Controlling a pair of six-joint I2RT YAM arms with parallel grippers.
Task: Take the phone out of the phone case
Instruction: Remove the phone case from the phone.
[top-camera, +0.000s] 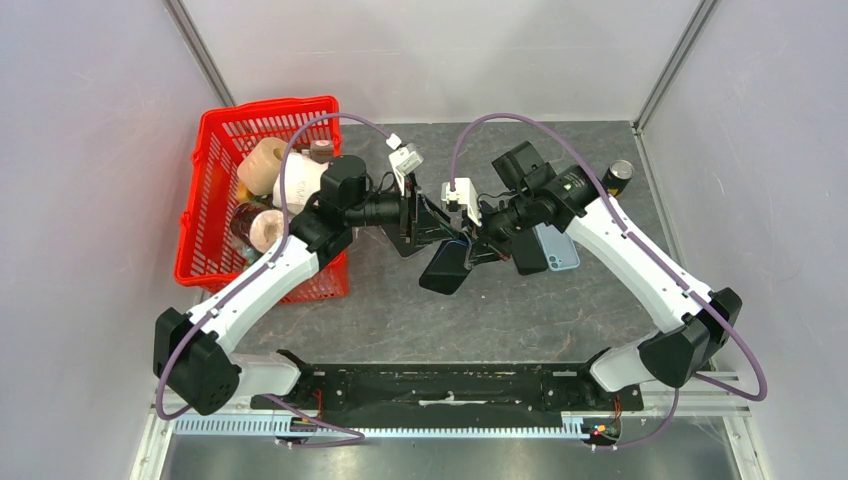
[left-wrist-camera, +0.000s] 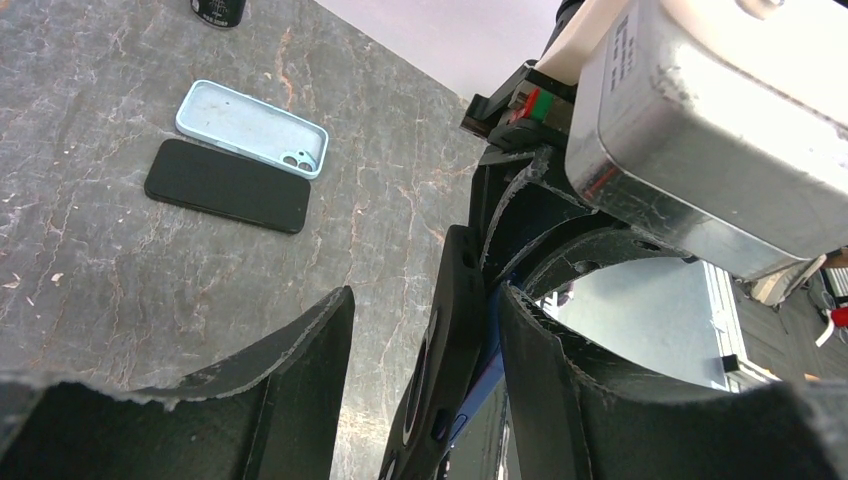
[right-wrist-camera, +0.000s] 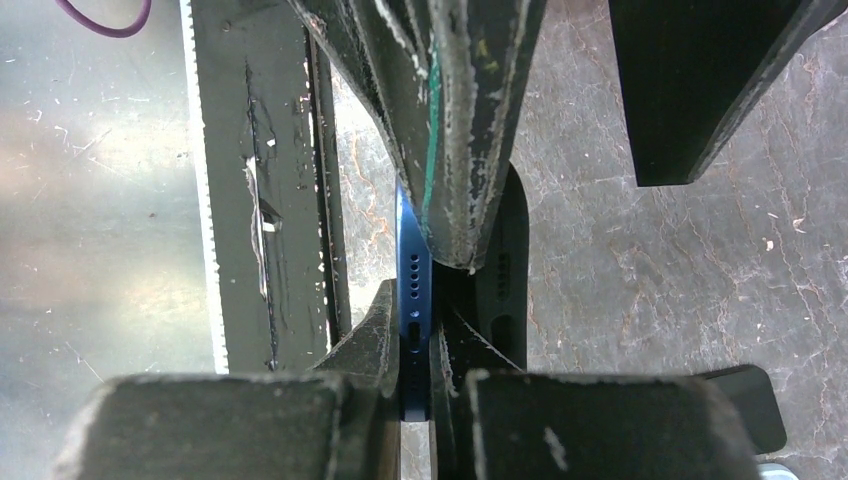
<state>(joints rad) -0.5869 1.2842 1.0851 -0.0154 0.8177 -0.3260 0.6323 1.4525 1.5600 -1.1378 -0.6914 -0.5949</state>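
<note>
There are two phones: a blue phone (right-wrist-camera: 413, 290) at the centre of the right wrist view and a black phone (left-wrist-camera: 225, 185) at the upper left of the left wrist view. There are two cases: a black case (left-wrist-camera: 450, 330) and a pale blue case (left-wrist-camera: 250, 128). Seen from above, one red basket (top-camera: 215, 150) at upper left holds three pale rolls (top-camera: 262, 165). One dark can (top-camera: 620, 175) is at upper right.

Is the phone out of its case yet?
Partly out: the right gripper pinches the blue phone by its edge, one finger between it and the black case. Whether the rest is free, cannot tell.
</note>
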